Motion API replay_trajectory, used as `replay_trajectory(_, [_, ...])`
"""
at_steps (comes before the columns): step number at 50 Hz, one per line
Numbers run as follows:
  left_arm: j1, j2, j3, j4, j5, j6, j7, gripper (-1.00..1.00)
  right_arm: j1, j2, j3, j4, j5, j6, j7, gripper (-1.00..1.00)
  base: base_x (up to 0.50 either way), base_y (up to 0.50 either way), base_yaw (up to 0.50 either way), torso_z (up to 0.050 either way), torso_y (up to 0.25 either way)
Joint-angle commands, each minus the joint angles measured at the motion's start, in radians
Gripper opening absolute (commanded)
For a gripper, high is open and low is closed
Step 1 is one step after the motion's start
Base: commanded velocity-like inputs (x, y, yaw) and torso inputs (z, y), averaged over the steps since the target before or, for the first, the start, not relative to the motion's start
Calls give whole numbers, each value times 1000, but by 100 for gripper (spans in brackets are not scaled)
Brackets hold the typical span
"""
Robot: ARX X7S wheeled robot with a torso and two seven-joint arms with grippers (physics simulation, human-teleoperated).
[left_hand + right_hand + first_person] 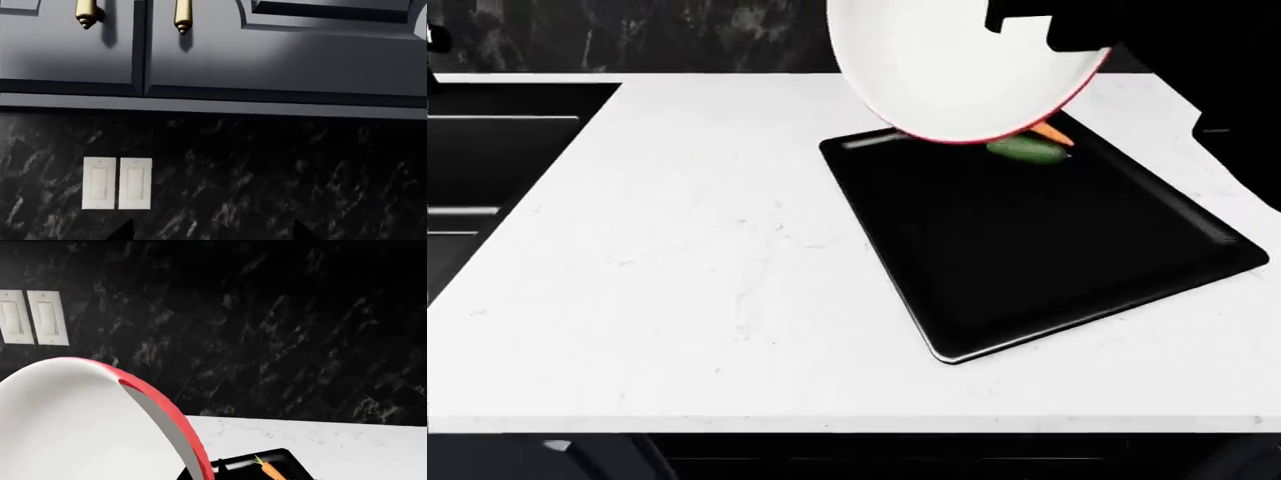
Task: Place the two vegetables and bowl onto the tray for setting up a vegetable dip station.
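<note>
The bowl [954, 60], red outside and white inside, hangs tilted in the air above the far end of the black tray [1028, 240]. My right gripper [1028, 22] shows as a dark shape on the bowl's upper rim, shut on it. The bowl [80, 425] fills the near part of the right wrist view. On the tray's far end, partly behind the bowl, lie the green cucumber [1028, 150] and the orange carrot [1050, 133]. The carrot [270, 470] and the tray [290, 459] also show past the bowl's rim. My left gripper [213, 235] is open and empty, raised and facing the wall.
A black sink basin [507, 130] is set into the white counter [694, 260] at the far left. In front of the left gripper are the dark marbled backsplash [267, 170], white switch plates [117, 183] and upper cabinets with brass handles [183, 17].
</note>
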Motion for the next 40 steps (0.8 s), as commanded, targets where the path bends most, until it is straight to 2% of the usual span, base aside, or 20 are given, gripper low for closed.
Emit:
replay_trajectory(1, [2,0,3,0,3,1,2,100,-2,7,14,4,-13,-7,12,-100,500,-31,0,0,0])
replay_trajectory(18, [-2,-3,7,-1,2,-1,-4,100,-149,59,57,3,122,-106,7,-100,29,-2,0,0,1])
replay_trajectory(40, [4,-3,16,-7,18,0,2,100,-158,200,36,-12,437,-38,88,-100,0,0,0,0,1])
